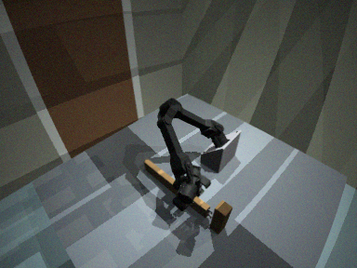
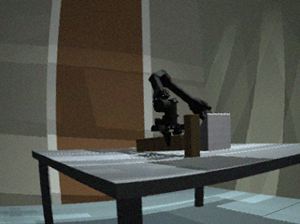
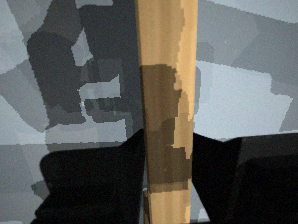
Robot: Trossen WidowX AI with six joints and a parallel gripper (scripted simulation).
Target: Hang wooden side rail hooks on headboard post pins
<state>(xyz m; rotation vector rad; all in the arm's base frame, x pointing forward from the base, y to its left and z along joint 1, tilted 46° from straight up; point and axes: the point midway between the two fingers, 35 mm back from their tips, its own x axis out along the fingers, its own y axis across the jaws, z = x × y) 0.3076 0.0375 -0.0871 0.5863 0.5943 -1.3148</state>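
The wooden rail is a long light bar running lengthwise toward the post. My gripper is shut on the rail from above, a finger on each long side, nearer its post end. The small dark hooks at the rail's end are beside the headboard post, a short upright wooden block. A small gap shows between the wood of rail and post. The pins and slot are hidden, so I cannot tell whether the hooks sit on them. Contact of the far end with the table is unclear.
A pale upright panel or box stands beside the arm's base, behind the post in the exterior view. The table carries everything, crossed by patchy shadows. A brown door is in the wall behind.
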